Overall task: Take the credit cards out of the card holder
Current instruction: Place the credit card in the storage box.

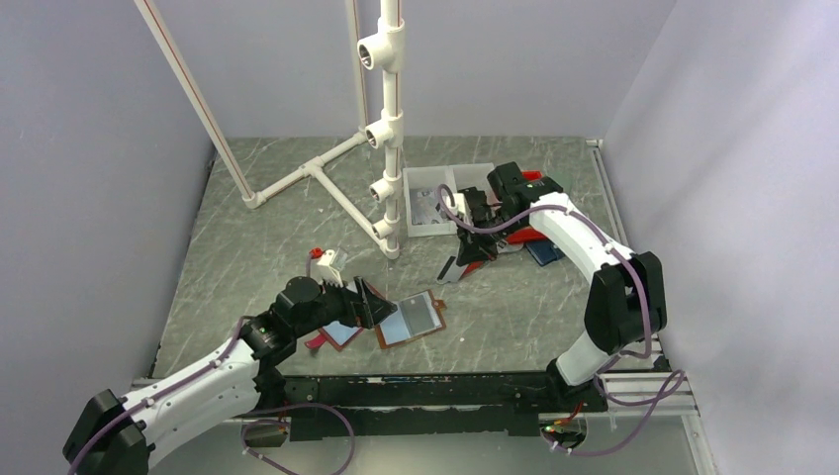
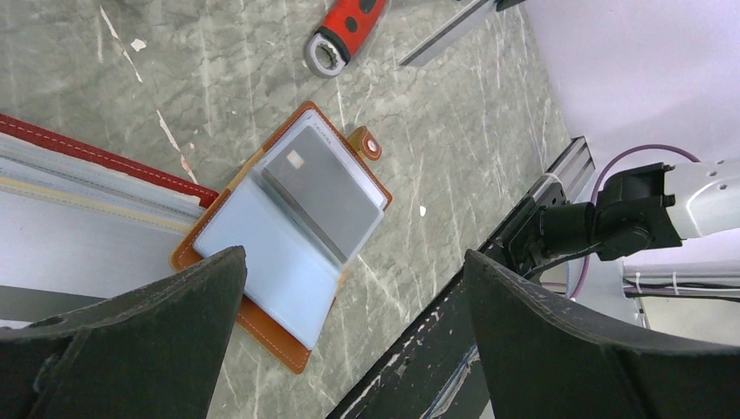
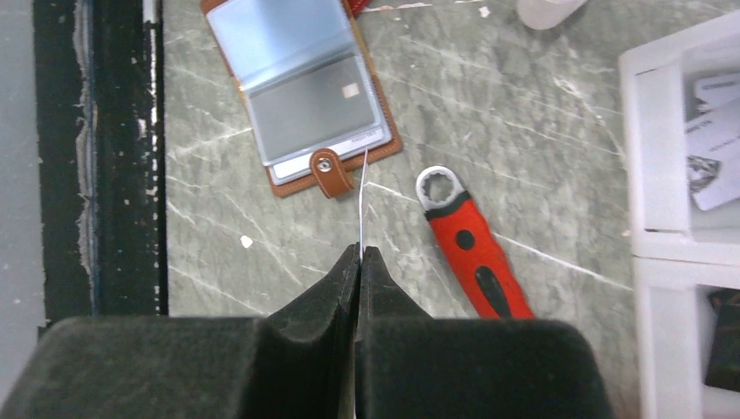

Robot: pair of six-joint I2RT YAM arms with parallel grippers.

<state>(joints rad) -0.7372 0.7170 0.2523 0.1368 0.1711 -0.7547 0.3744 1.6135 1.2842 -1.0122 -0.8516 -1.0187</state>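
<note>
The tan leather card holder (image 1: 411, 319) lies open by the worktop's near edge, a grey card (image 2: 323, 188) still sleeved. The left end effector (image 2: 353, 262) hangs released above it. I'd pinch that card's exposed edge and slide it flat. The right end effector (image 3: 360, 253) is clenched on a thin card (image 3: 362, 201).

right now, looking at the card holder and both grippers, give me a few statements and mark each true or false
1. The brown card holder lies open on the table. True.
2. The left gripper is shut on the holder. False: its jaws stand wide open, gripping nothing.
3. A grey card with a chip sits in a clear sleeve. True.
4. The red-handled wrench lies on top of the holder. False: it lies on the table beside it, apart.
5. The right gripper is shut on a thin card seen edge-on. True.
</note>
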